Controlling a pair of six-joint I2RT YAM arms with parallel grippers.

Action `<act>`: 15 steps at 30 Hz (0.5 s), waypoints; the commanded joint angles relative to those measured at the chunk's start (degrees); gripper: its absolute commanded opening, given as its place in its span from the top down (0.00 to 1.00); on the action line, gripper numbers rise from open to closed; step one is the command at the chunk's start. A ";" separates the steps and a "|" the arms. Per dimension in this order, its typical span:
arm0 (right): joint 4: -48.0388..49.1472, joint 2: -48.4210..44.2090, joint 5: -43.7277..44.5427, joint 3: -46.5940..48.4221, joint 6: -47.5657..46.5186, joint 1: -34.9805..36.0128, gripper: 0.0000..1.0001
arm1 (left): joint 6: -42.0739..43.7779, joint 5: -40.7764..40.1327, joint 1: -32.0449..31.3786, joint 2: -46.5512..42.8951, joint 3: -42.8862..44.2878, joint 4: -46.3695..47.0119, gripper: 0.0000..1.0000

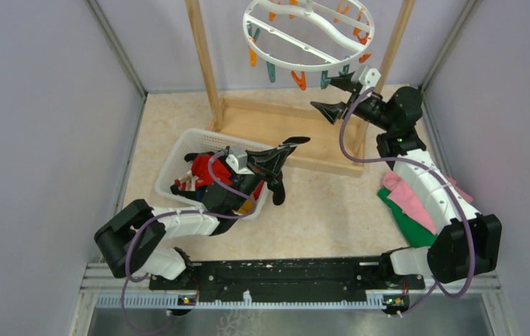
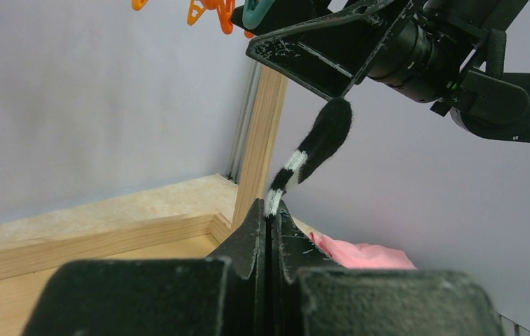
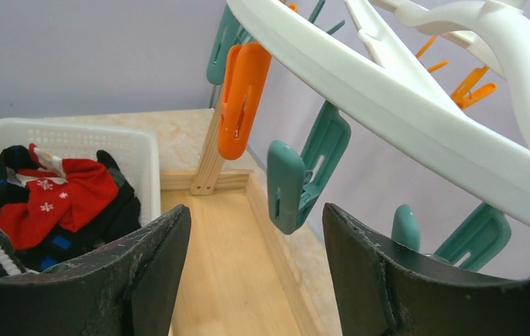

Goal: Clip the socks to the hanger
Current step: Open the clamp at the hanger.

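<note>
left end effector [image 2: 270,210] pinching sock [image 2: 323,136], right end effector [image 3: 255,213] agape

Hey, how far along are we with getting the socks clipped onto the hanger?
Early on. Done: nothing yet; no sock shows on the hanger where it is in view. In hand: the left gripper is shut on a black striped sock, held up near the right gripper, which is open beside a teal peg. Left: clip this sock, then the ones in the basket.
</note>
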 commanded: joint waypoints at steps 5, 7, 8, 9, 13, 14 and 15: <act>6.11 1.61 4.27 3.98 1.71 0.65 0.28 | -0.40 1.74 0.32 -0.92 1.14 3.02 1.00; 6.56 1.88 4.22 4.56 2.12 0.63 0.28 | -0.40 1.83 0.32 -0.88 1.36 2.84 1.00; 6.78 2.13 3.81 4.73 2.34 0.61 0.28 | -0.40 1.86 0.32 -0.86 1.47 2.76 1.00; 7.03 2.19 3.21 4.91 2.45 0.68 0.28 | -0.35 1.97 0.36 -0.72 1.62 2.74 1.00; 7.94 2.61 2.10 5.21 2.85 1.38 0.29 | -0.15 2.12 0.39 -0.77 1.94 2.49 1.00; 8.30 2.75 2.13 5.32 3.02 1.59 0.29 | -0.14 2.19 0.40 -0.77 1.94 2.35 1.00; 8.58 2.87 2.27 5.35 3.26 1.71 0.29 | -0.13 2.21 0.40 -0.84 1.94 2.16 1.00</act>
